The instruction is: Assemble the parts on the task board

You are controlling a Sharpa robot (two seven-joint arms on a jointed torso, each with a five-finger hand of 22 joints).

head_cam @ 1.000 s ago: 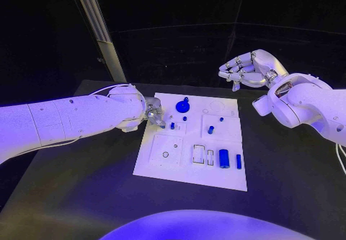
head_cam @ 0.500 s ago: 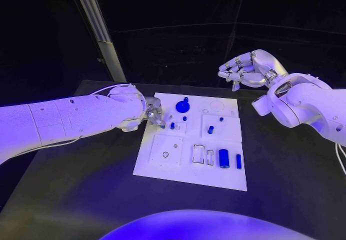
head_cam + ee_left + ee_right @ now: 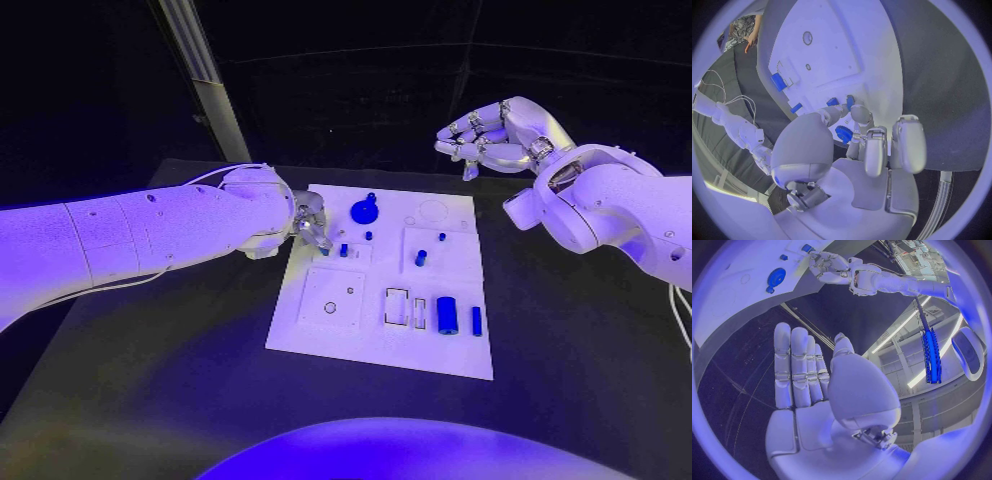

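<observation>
The white task board lies in the middle of the table. On it are a round blue knob, small blue pegs, a short blue peg, a blue cylinder and a thin blue bar. My left hand hangs over the board's far left corner with its fingers curled, fingertips close to the small pegs. The round knob shows between thumb and fingers; the hand most likely holds a small peg. My right hand is raised beyond the board's far right corner, fingers bent toward the thumb, holding nothing.
The board has a square plate with a small hole and rectangular slots at its near half. A slanted metal post stands behind the table's far left. Black table surrounds the board.
The left arm has shifted very slightly at the board's corner. The right hand and the parts on the board have stayed where they were.
</observation>
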